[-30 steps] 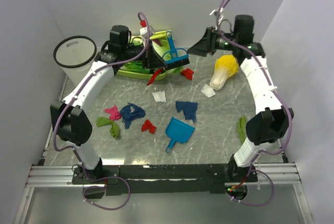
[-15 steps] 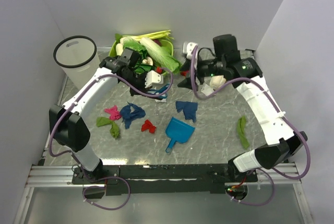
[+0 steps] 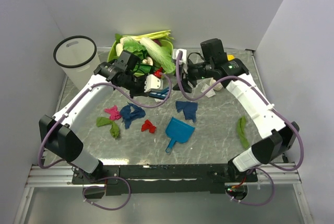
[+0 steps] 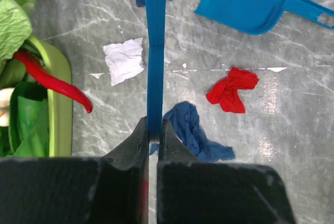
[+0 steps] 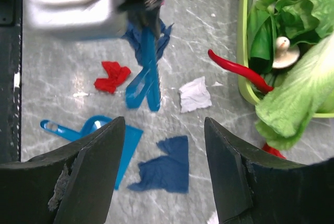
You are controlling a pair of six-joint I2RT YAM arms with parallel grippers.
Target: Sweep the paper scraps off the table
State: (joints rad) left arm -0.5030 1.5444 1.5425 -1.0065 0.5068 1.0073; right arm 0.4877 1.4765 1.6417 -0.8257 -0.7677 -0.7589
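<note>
Paper scraps lie on the marble table: pink, dark blue, red, green, a second dark blue and white. My left gripper is shut on a blue brush handle and holds it well above the table. In the left wrist view the gripper is above a white scrap, a red scrap and a dark blue scrap. My right gripper is open and empty; in its wrist view it hangs above a dark blue scrap.
A light-blue dustpan lies in the middle of the table. A lime-green tray of leafy vegetables stands at the back, with a red chili over its rim. A white bin stands at the back left. A green strip lies at the right.
My left gripper has swung from the tray down over the table with the brush. My right gripper has moved left and inward to beside it, over the dark blue scrap.
</note>
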